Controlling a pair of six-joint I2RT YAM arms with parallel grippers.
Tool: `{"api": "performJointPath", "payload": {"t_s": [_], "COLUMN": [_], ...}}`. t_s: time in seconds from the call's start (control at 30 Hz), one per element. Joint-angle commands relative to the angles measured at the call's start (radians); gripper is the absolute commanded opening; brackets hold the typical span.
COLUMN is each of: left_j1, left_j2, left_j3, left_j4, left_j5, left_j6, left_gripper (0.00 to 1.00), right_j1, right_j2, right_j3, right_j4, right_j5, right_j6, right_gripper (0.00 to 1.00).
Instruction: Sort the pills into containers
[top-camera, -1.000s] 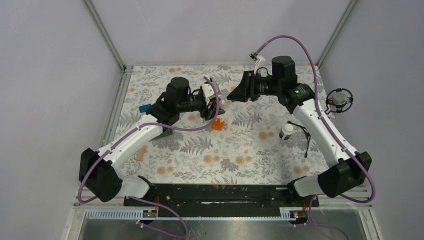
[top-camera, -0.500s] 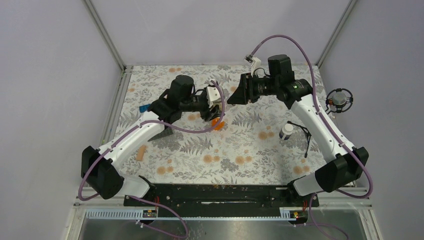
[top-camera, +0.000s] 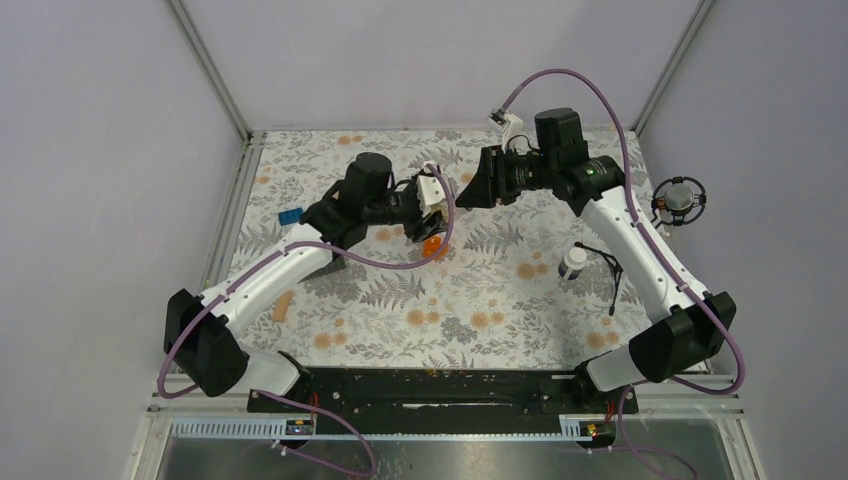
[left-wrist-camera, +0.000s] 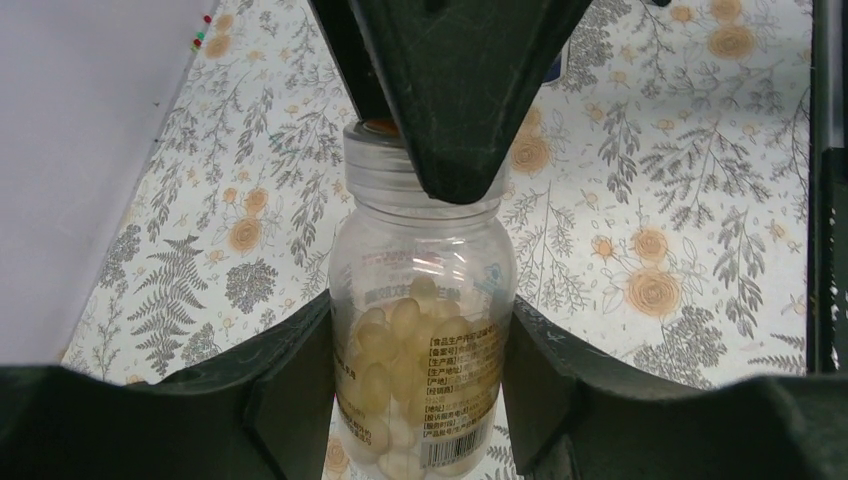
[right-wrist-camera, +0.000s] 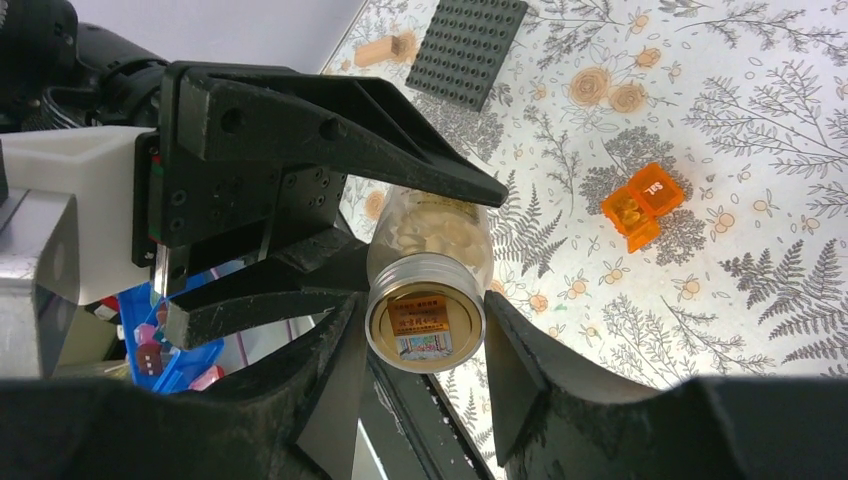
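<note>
so my left claw (left-wrist-camera: 420, 375) is clamped round the body of the clear bottle (left-wrist-camera: 420, 270), pale pills inside; my right claw (right-wrist-camera: 425, 338) is pinched on its cap (right-wrist-camera: 425, 318); bottle's up in the air between both arms; orange box (right-wrist-camera: 642, 205) lies on the floral table (right-wrist-camera: 770, 120) below; white little bottle (top-camera: 573, 262) stands well off right

Robot lab cell, plain grey walls (top-camera: 90, 150), aluminium corner posts (top-camera: 210, 72), floral-covered table (top-camera: 480, 300)

The clear bottle (left-wrist-camera: 420, 340) runs off the left wrist view's lower edge — its top partly hidden behind the right gripper (right-wrist-camera: 425, 335), its label showing lines of print and a barcode, too small to read.
</note>
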Motion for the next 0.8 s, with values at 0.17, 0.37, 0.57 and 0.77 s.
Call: {"api": "performJointPath", "payload": {"t_s": [0.17,0.37,0.57,0.77], "left_j1": [-0.048,-0.064,-0.067,-0.069], "left_j2": [-0.022,-0.004,0.002,-0.032], "left_j3": [-0.063,-0.089,-0.115,-0.198], "left_j4": [0.381,0.531,0.583,0.603], "left_j5": [-0.089,-0.166,-0.153,-0.153], "left_j6": [-0.070,-0.144,-0.198,-0.242], "left_gripper": [0.00,0.00,0.00,0.00], "right_j1": [0.055,0.083,0.083,0.080], "right_j2": [0.052,0.108,0.111,0.076], "right_j3": [0.027,0.106,0.124,0.131], "right_j4": [0.009,-0.128,-0.130,-0.074], "right_j5": [0.059,0.259,0.351,0.330], "right_j6": [0.144,0.215,0.285,0.332], "right_gripper": [0.44,0.45,0.49,0.72]}}
